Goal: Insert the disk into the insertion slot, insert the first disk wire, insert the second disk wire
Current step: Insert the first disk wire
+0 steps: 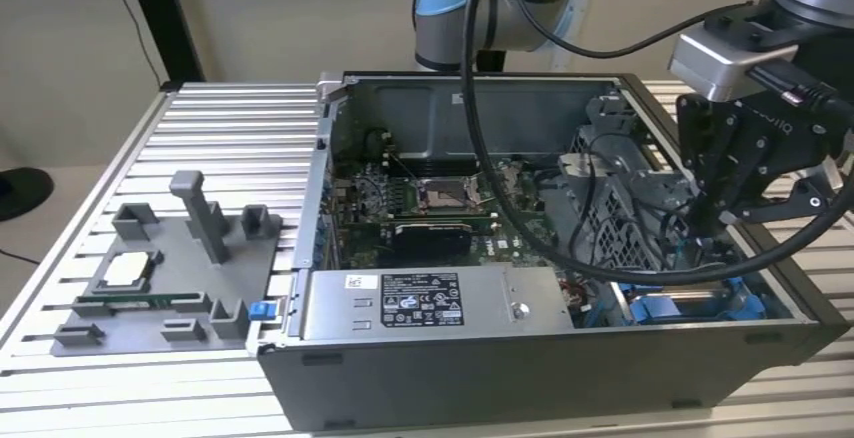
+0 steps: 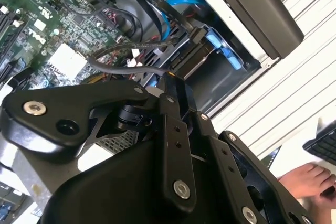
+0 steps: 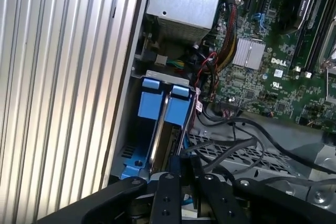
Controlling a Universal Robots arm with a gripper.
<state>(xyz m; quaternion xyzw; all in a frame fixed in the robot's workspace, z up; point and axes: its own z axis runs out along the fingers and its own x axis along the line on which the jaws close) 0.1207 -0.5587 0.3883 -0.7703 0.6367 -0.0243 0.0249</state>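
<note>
The disk (image 3: 159,141) stands edge-on in the insertion slot (image 1: 683,308), at the case's front corner on the exterior view's right. Its blue frame tabs (image 3: 164,102) stick up. The same blue tab (image 2: 221,46) and the drive body (image 2: 191,59) lie just past my fingertips in the second wrist view. My gripper (image 1: 703,233) reaches down into the case right over the slot. Its fingers (image 3: 167,190) are drawn together at the tip (image 2: 170,80), apparently on the end of a black disk wire (image 2: 128,66) that runs off toward the motherboard.
A grey power supply box (image 1: 427,303) fills the case's front. The motherboard (image 1: 427,198) and perforated cage (image 1: 627,220) lie behind it. A blue cable (image 2: 178,1) loops above the slot. A grey fixture plate (image 1: 174,278) sits on the table. A person's hand (image 2: 310,178) rests outside the case.
</note>
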